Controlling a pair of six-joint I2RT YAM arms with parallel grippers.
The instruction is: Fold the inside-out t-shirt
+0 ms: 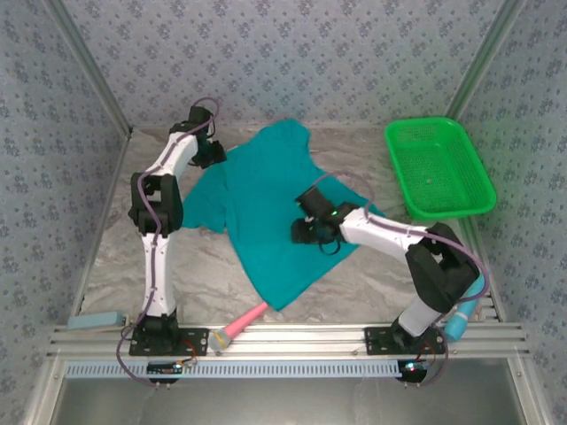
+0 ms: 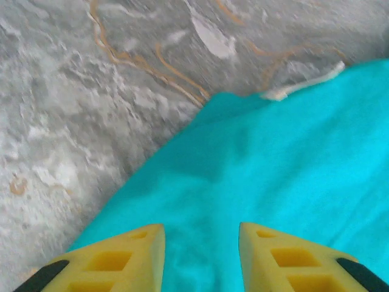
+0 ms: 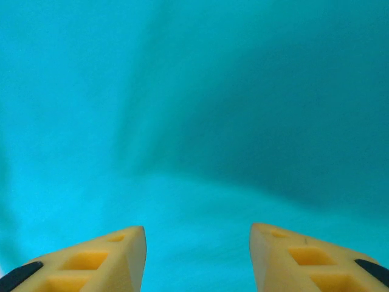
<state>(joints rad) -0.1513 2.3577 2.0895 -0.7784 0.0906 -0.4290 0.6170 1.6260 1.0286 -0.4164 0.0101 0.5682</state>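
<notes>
1. I can read no text, brand, number or sign in any of my views.
2. In my left wrist view, the white tag (image 2: 304, 82) at the edge of the t-shirt (image 2: 273, 182) is too blurred for me to make out any lettering.

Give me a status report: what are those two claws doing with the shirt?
Left gripper open over the t-shirt's far left edge. Right gripper open over its right side. Shirt spread out, not yet folded. Green basket stands apart, to the right.
</notes>
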